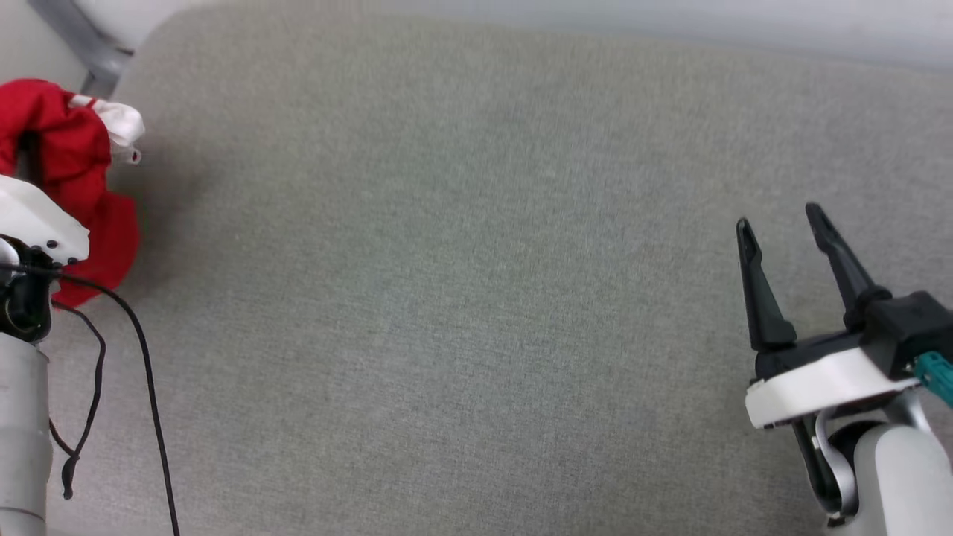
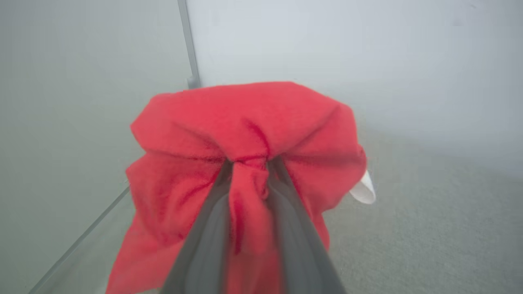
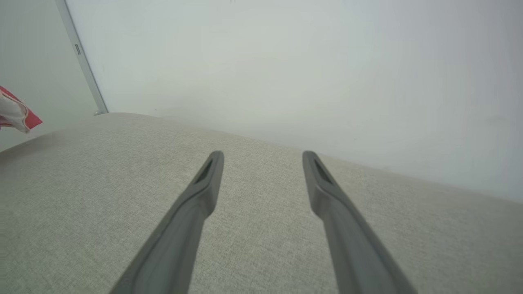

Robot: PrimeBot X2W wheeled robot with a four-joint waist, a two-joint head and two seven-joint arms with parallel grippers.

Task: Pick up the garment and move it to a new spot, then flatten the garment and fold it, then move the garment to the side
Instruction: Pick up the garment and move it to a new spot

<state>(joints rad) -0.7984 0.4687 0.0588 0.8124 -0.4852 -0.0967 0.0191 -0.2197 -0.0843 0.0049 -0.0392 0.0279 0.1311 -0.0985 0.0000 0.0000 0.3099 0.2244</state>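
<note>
Looking down on a broad grey-green woven fabric surface [image 1: 476, 313], matte and finely textured, rounding off at its far left corner. Gripping a bright red soft-fabric garment [image 1: 71, 156] with the left gripper [image 2: 250, 163] at the left edge of the head view. Clamping both long dark fingers [image 2: 212, 228] on a pinched fold of red cloth in the left wrist view, and wearing the remaining fabric as a crumpled hood, bunched around and over the fingertips. Hiding those fingers in the head view under the red mass, just past the white wrist housing [image 1: 37, 216]. Showing a white piece [image 1: 119, 123] on the far right side of the bundle, and a small white flap [image 2: 363, 190] in the left wrist view. Casting a soft shadow on the weave just beside the bundle. Keeping well apart from the right gripper [image 1: 779, 217] at the near right, its fingers spreading wide with nothing between them, over bare weave. Trailing thin black cables [image 1: 145, 357] down beside the left forearm. Passing, beyond the far left corner, a slim grey metal post [image 1: 82, 41], and ending at a plain pale wall [image 3: 286, 61]. Catching a red-and-white corner of the garment [image 3: 16, 116] at the left edge of the right wrist view.
</note>
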